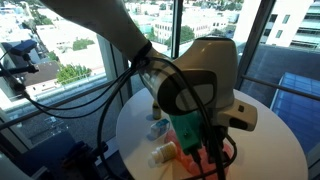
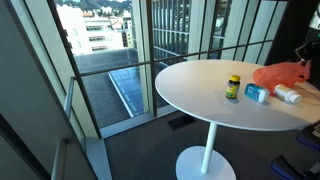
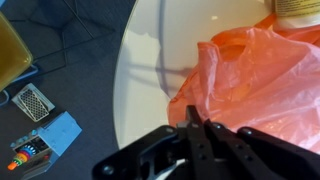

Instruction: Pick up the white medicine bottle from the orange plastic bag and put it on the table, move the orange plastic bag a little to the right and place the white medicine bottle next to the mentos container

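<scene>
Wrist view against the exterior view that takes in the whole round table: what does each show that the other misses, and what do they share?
Only the wrist view shows the claw up close at the edge of the orange plastic bag, plus a blue box on the floor. Only the exterior view shows the whole white medicine bottle lying beside the bag, a blue container, a yellow-capped bottle and the pedestal. Both show the claw, the bag and the white table top.

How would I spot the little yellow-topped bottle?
On the round white table by the tall windows, a short row of items leads away from a crumpled orange bag. The small bottle stands upright at the end farthest from the bag; its yellow cap sets it apart from the pale blue container and the white bottle on its side.
</scene>
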Tool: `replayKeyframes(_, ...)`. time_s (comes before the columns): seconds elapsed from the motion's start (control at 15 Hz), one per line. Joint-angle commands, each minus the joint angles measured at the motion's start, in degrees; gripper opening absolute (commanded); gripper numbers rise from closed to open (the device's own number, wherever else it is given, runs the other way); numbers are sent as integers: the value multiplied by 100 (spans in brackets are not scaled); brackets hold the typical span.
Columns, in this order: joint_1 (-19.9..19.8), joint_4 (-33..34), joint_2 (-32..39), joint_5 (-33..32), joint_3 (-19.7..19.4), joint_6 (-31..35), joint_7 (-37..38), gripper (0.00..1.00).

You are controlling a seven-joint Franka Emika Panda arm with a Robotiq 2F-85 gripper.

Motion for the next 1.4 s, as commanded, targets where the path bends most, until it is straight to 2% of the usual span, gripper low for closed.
replayKeyframes(0.0, -127, 223, 60, 15, -116, 43, 72, 2)
replayKeyframes(0.93, -325, 550, 26, 21, -396, 38, 182, 3)
replayKeyframes(1.0, -321, 539, 7, 39, -387, 27, 177, 28)
replayKeyframes(1.13, -305, 503, -44, 61, -359, -29, 141, 31)
replayKeyframes(1.33, -250, 399, -175, 59, -287, -152, 79, 55)
